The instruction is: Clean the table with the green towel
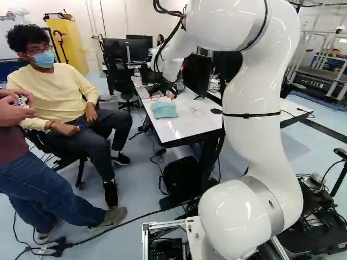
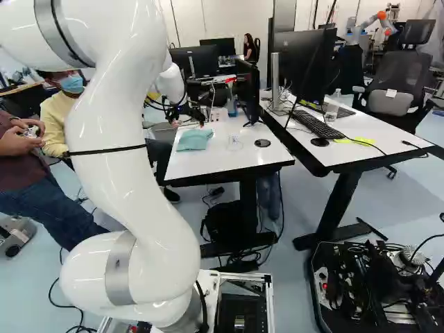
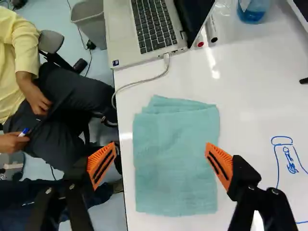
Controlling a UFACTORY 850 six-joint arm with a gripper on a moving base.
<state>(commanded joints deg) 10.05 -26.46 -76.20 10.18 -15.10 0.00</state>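
The towel [image 3: 175,159] lies on the tabletop [image 3: 250,110], by its left edge. Beyond it stands the laptop [image 3: 120,31], markers [image 3: 211,32] just beside.

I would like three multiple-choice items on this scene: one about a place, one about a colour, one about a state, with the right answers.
1. Where is the drawing?
A) Under the laptop
B) On the table, beside the towel
C) On the floor

2. Which colour are the gripper's pads?
A) Orange
B) Green
C) White

3. How is the gripper?
A) Shut on the towel
B) Shut and empty
C) Open, holding nothing

Answers:
1. B: the wrist view shows its lines on the tabletop, apart from the towel.
2. A: both pads show orange there.
3. C: the fingers stand wide apart and neither grips the towel.
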